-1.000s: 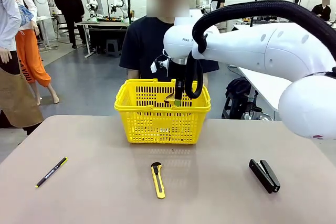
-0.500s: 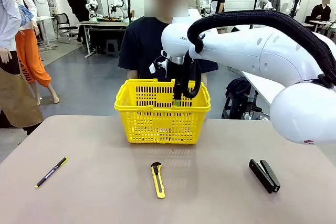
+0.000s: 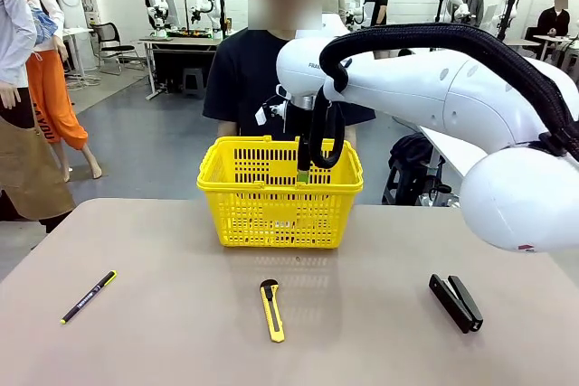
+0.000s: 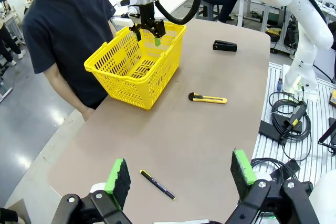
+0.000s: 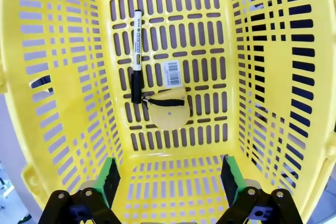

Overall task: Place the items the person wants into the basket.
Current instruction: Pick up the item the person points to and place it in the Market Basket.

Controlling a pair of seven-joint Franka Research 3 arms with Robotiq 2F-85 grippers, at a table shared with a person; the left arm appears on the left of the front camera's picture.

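lattice-walled yellow plastic basket [image 5: 68, 77] holds a slim marker [image 5: 136, 56] and round tape measure [image 5: 168, 109] under the downward-pointing right gripper [image 5: 170, 174], fingers apart.

Lighting is bright and even, from overhead. Shadows are faint and soft beneath the basket [image 3: 280, 214] and utility knife [image 3: 272, 311] on the table [image 3: 136, 341]. Mild sheen on the white arm [image 3: 425, 88]. Front view sharp. Both wrist views bow at the edges, and the basket's walls curve noticeably.
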